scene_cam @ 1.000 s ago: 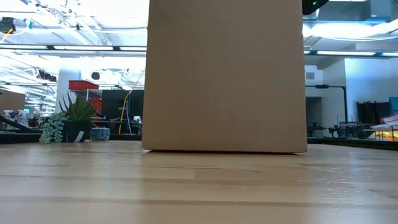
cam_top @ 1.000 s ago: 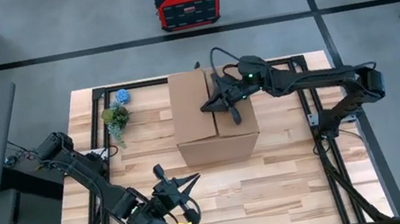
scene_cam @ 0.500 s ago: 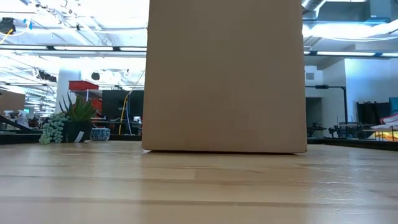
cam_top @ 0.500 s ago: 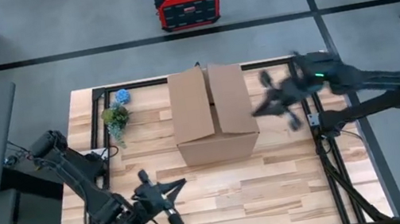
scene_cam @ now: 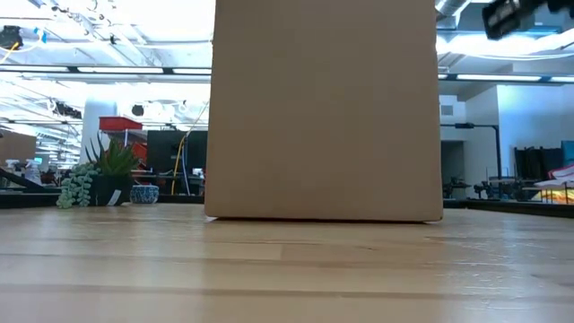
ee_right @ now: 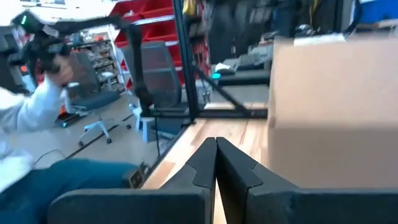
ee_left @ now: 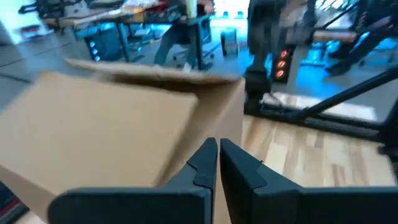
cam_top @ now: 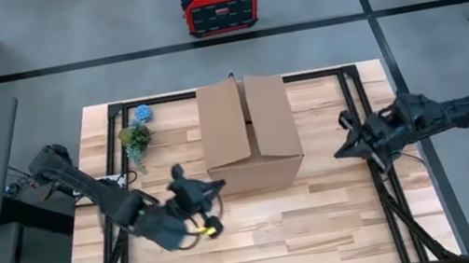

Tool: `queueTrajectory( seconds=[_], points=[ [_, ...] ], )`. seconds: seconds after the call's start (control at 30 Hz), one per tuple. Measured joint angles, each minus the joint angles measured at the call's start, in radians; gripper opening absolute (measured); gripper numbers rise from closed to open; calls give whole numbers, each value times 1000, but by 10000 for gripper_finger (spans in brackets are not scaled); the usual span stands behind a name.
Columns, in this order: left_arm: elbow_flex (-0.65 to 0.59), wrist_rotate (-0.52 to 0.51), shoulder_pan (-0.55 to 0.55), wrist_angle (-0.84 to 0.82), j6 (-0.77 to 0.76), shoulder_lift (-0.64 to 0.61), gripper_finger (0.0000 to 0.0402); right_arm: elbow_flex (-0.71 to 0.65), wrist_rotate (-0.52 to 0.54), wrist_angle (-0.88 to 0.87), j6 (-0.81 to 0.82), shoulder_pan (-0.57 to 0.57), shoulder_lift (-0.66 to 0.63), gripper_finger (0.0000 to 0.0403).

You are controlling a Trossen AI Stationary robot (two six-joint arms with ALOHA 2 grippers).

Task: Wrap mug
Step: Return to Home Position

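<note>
High view: left arm [cam_top: 124, 206] and right arm [cam_top: 421, 119] low, either side of box [cam_top: 249, 134].

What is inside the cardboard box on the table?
Nothing inside it shows. The cardboard box is partly open on top, but its flaps hide any contents.

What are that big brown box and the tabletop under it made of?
The box looks like plain brown cardboard with a matte surface; its folded flaps have a gap between them on top. The table appears to be light wood, made of narrow joined strips with visible grain and a slight sheen. It could be veneer.
</note>
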Motion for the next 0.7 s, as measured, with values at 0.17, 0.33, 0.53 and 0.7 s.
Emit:
queueTrajectory(
  seconds=[0.17,0.33,0.53,0.7],
  points=[
    [-139,52,6,29,31,-206,0,-125,0,40,22,4,-93,0],
    [-473,133,39,261,88,-476,0,-191,-6,50,51,4,-167,0],
    [-929,273,119,751,194,-768,0,-252,-38,47,57,4,-229,0],
    [-1195,454,230,970,208,-928,0,-293,-48,39,53,-8,-268,0]
  ],
)
